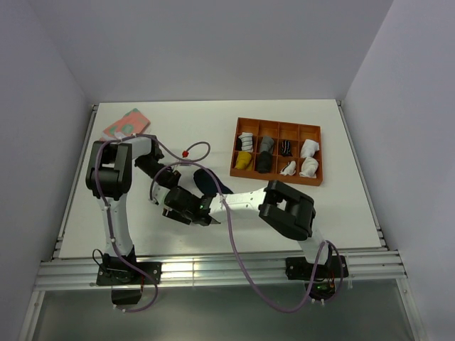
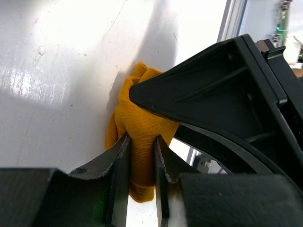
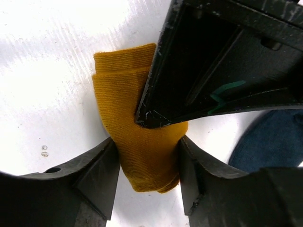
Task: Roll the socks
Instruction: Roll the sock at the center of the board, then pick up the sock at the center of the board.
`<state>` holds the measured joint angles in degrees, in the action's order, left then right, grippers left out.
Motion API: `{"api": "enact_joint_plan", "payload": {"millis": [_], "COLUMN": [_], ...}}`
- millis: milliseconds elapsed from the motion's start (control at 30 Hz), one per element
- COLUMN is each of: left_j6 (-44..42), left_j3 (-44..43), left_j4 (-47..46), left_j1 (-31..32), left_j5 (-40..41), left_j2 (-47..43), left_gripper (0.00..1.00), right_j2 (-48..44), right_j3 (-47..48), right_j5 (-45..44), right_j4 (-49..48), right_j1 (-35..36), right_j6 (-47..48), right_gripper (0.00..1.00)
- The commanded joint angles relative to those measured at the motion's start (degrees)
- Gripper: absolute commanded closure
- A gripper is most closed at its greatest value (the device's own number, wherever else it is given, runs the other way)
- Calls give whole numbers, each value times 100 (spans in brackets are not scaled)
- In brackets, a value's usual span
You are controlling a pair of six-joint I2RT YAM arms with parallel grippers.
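The mustard-orange sock is bunched into a thick fold on the white table. My left gripper is shut on its near end. My right gripper is closing on the same sock from the opposite side, its fingers pressing both flanks. The two grippers meet nose to nose at the table's front centre and hide the sock from above. The striped cuff is hidden. The dark navy sock lies loose just behind them and also shows in the right wrist view.
An orange compartment tray with several rolled socks stands at the back right. A pink-and-green folded cloth lies at the back left. Purple cables loop over the table by the left arm.
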<state>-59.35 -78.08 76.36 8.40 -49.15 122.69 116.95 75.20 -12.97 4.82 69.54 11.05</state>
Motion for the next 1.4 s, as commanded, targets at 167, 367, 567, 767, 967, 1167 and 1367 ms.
{"api": "enact_joint_plan", "payload": {"millis": [167, 367, 567, 767, 967, 1167, 1367], "left_j6": [-367, -217, 38, 240, 468, 644, 987], "left_j3": [-84, -303, -523, -839, -1085, -1419, -1789], "left_j4": [213, 213, 213, 213, 222, 222, 213], "left_j1": [144, 135, 74, -233, -541, -1216, -2034], "left_j5": [529, 353, 2, -376, -412, -446, -631], "left_j2": [308, 27, -175, -413, -615, -835, -1098], "left_gripper": [96, 88, 73, 63, 62, 65, 71], "right_j2": [355, 382, 320, 276, 179, 13, -189], "right_j3": [48, -22, -190, -242, -269, -260, -6], "right_j5": [849, 972, 876, 664, 603, 629, 708], "right_j4": [203, 248, 230, 248, 247, 265, 423], "right_j1": [-177, -274, -292, -300, -336, -423, -651], "right_j6": [-410, -709, -928, -1061, -1096, -1438, -1737], "right_gripper": [60, 81, 100, 100, 100, 100, 100]}}
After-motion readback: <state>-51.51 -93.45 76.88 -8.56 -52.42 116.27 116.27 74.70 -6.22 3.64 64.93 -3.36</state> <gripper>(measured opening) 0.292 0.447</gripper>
